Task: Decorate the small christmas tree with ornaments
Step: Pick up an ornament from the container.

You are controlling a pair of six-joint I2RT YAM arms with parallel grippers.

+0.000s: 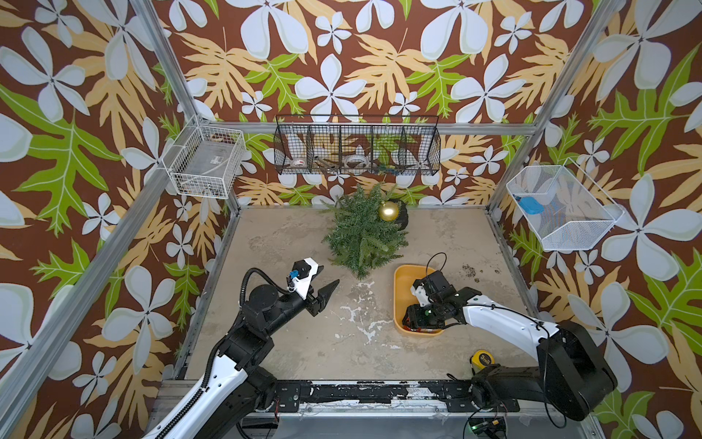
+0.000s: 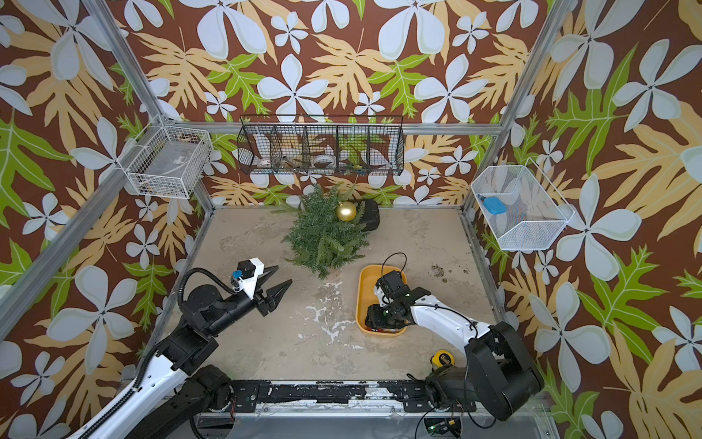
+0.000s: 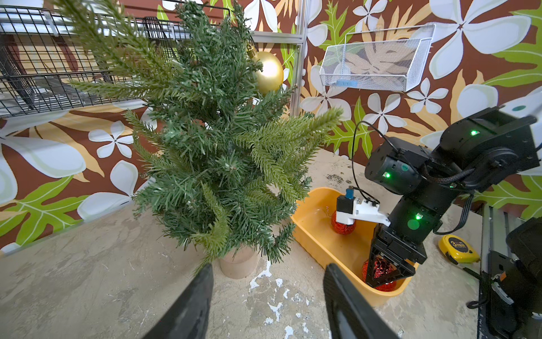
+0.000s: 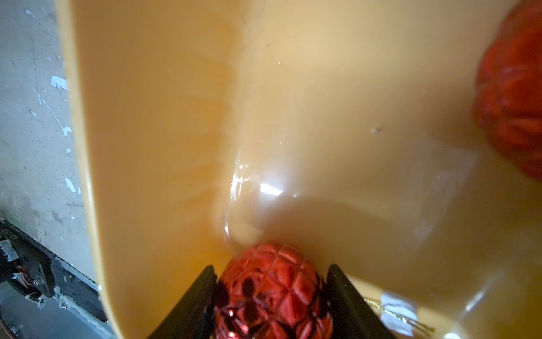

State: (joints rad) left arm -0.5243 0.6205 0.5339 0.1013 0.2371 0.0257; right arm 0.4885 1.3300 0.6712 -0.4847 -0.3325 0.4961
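The right arm reaches in from the near right corner and bends its wrist down into the near end of the yellow tray [image 1: 402, 285]; the right gripper [image 4: 269, 268] has its jaws pressed to both sides of a faceted red ornament [image 4: 272, 293] lying in the tray; a second red ornament [image 3: 343, 227] lies further along the tray, apart from it. The left arm stretches forward over the table [image 1: 296, 235]; the left gripper [image 1: 329, 275] hangs with jaws wide apart and empty, pointed toward the small christmas tree [image 1: 361, 235], which stands at the back with the gold ornament [image 1: 388, 211] among its upper branches. The table is mottled beige with chipped white patches; a yellow tape measure [image 1: 480, 359] lies by the right arm's base; floral wallpaper [image 1: 380, 57] covers the walls, with a black wire basket [image 1: 357, 148] behind.
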